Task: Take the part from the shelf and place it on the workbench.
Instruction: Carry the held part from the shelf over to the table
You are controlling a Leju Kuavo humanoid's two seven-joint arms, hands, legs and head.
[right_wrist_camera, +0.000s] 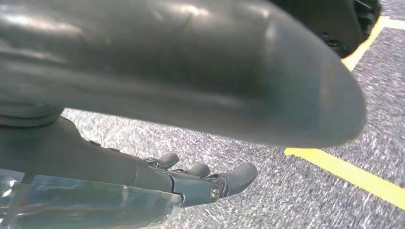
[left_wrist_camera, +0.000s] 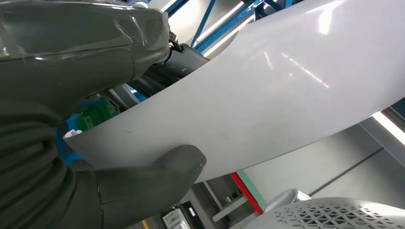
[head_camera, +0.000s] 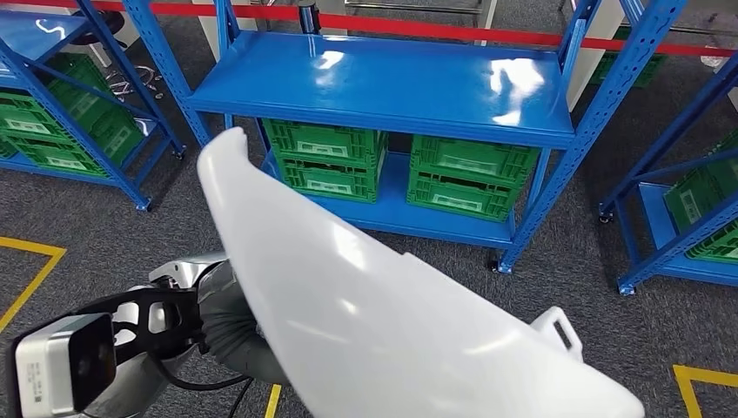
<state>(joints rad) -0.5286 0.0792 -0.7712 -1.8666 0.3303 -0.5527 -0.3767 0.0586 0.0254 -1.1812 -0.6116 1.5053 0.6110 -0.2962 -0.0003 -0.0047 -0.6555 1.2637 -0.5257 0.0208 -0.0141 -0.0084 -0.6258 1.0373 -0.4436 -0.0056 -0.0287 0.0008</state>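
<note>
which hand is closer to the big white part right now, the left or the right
Left. The left hand grips the white part, thumb pressed against its edge. The right hand holds nothing, fingers apart, hanging over the grey carpet.

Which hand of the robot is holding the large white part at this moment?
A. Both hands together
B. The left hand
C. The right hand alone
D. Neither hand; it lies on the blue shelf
B: in the left wrist view the left hand grips the edge of the white part between thumb and fingers, while the right hand hangs over the carpet holding nothing.
</note>
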